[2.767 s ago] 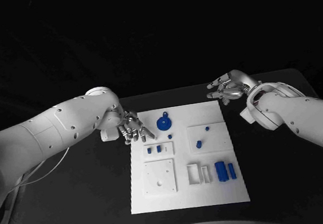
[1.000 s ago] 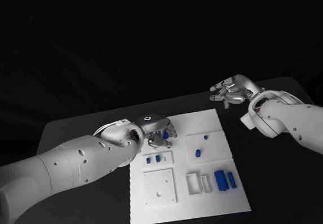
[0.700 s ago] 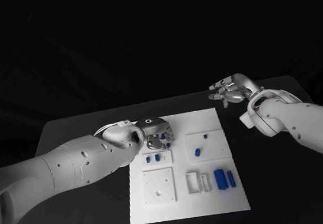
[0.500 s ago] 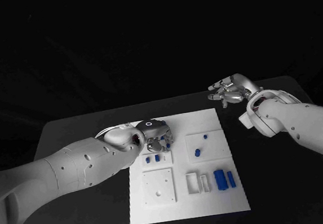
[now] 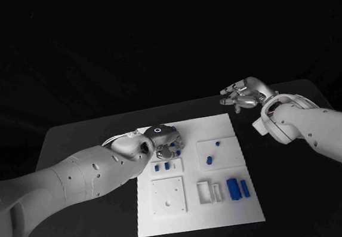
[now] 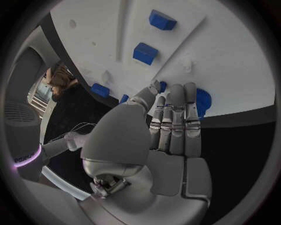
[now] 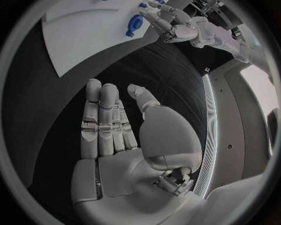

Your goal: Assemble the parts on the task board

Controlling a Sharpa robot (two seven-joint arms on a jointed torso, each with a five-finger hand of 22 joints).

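Board (image 5: 232,206) recess, two blue parts (image 5: 239,188) (upright)

Black table (image 5: 83,168), dark bkgd.

Dim scene, black surroundings; the white rectangular task board (image 5: 224,124) shines brightest; wrist views bend straight edges.
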